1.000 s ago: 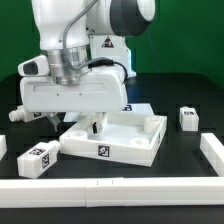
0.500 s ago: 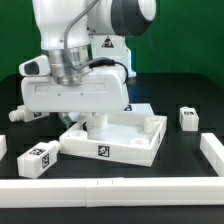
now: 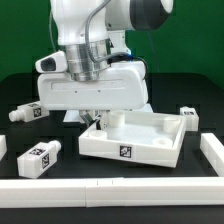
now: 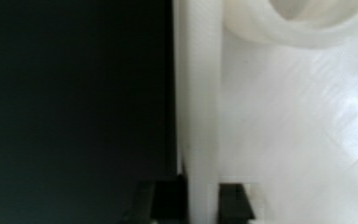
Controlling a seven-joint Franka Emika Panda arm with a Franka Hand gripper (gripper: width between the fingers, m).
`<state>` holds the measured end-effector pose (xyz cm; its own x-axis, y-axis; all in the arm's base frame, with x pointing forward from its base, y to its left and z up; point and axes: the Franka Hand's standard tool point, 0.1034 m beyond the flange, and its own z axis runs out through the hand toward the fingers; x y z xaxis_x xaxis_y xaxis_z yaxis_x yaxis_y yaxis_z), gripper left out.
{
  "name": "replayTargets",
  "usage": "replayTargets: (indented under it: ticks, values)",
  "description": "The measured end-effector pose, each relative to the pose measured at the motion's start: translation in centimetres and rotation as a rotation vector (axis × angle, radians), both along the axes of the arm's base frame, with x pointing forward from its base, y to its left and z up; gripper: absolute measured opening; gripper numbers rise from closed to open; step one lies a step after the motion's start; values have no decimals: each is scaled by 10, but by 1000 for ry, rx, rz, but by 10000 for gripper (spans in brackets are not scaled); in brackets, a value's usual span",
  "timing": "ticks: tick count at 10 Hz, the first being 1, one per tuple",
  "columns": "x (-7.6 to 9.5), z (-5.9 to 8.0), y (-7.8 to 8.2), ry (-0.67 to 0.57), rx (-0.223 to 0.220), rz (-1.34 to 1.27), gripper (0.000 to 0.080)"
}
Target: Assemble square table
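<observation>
One white square table [image 3: 140, 140], raised rim, tag [image 3: 126, 152] on its near wall; gripper [image 4: 197, 203] pinched tight on its rim, exterior view's far left, fingertips [image 4: 158, 203] largely cut off.

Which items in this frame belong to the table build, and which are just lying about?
Part of the job:
- tabletop, its rim clamped in the gripper
- left rear leg
- left front leg
- right leg

Just lying about:
- front rail
- right rail
</observation>
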<state>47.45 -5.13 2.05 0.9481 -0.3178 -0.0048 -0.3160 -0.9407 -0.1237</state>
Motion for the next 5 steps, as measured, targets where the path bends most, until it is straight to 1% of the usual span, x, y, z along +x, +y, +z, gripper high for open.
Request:
replayTargets:
  ticks: [1,2,3,5]
  values:
    - [5,4,-2,23,28,78,51]
    - [19,13,-1,51,41,205,51]
    - [29,18,2,38,29,284,51]
    - [25,14,1,41,29,265,51]
